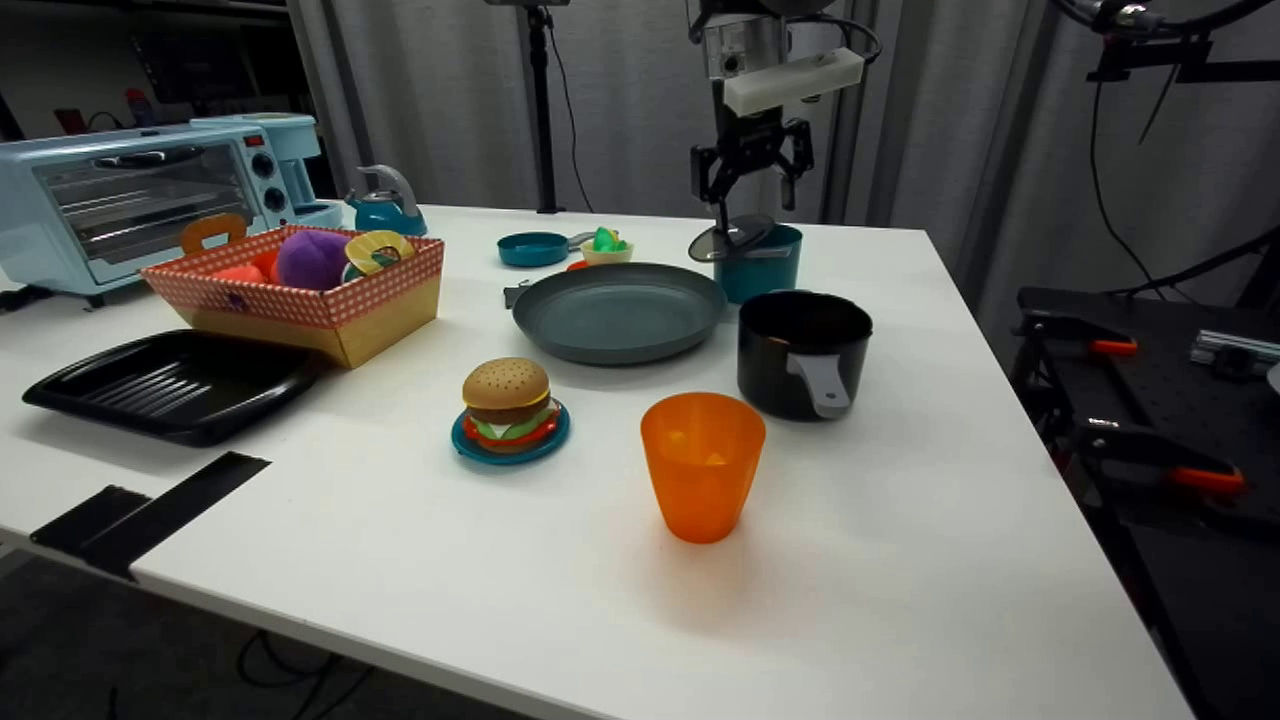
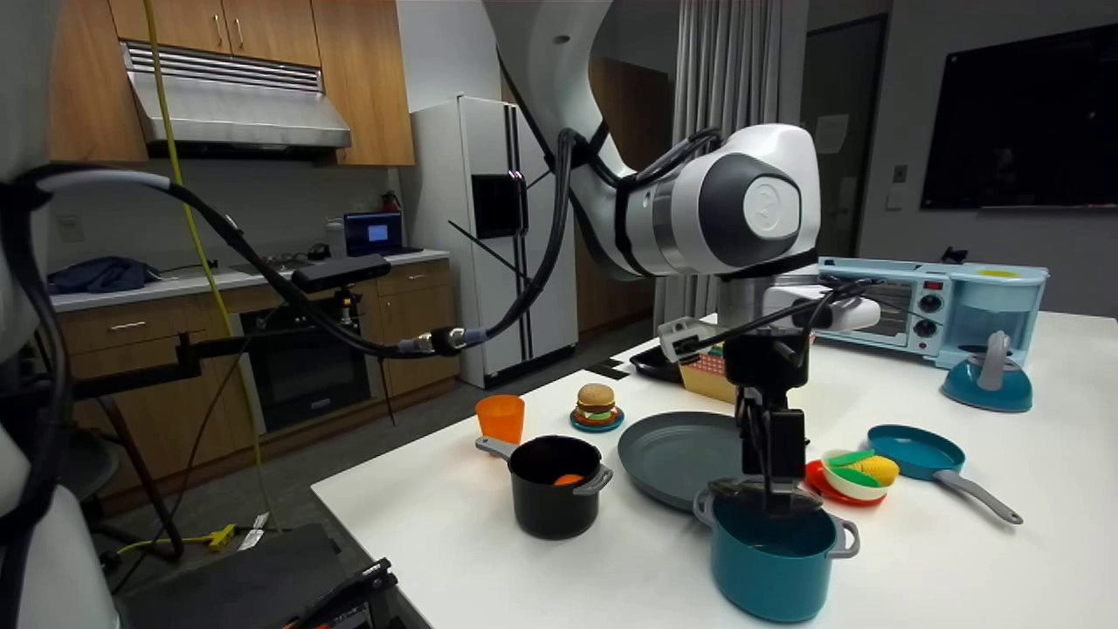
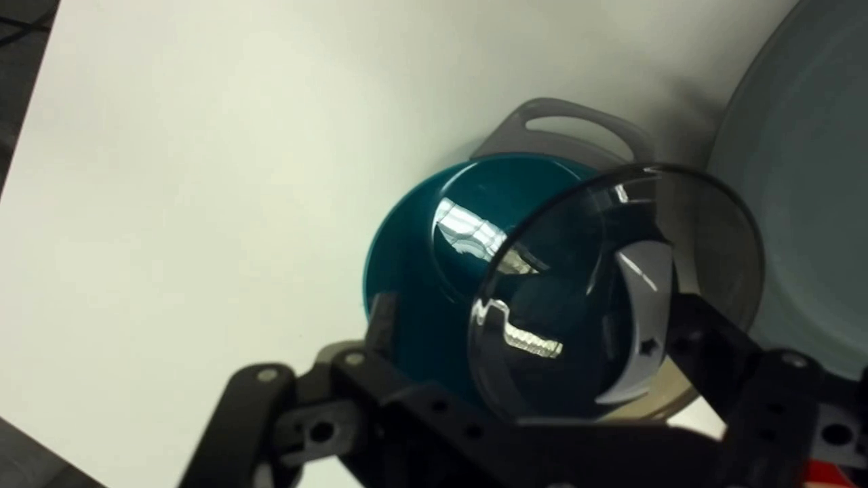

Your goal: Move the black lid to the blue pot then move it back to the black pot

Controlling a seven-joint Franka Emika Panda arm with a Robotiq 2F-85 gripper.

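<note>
Smoky-grey and see-through, the black lid (image 3: 569, 291) (grey-handled) tilts off-centre over the blue pot (image 2: 769, 563); the gripper (image 1: 755, 203), spread wide, hides part of both; whether they touch is unclear.

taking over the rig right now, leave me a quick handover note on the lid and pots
Jaws: open at the black lid, one side close by its grey handle; contact unclear.
Lid: off-centre over the blue pot, looks tilted, part of the opening uncovered.
Black pot: uncovered.
Done: lid is at the blue pot, not squarely seated.
Left: probably straighten it, then regrip and return it to the black pot.
</note>
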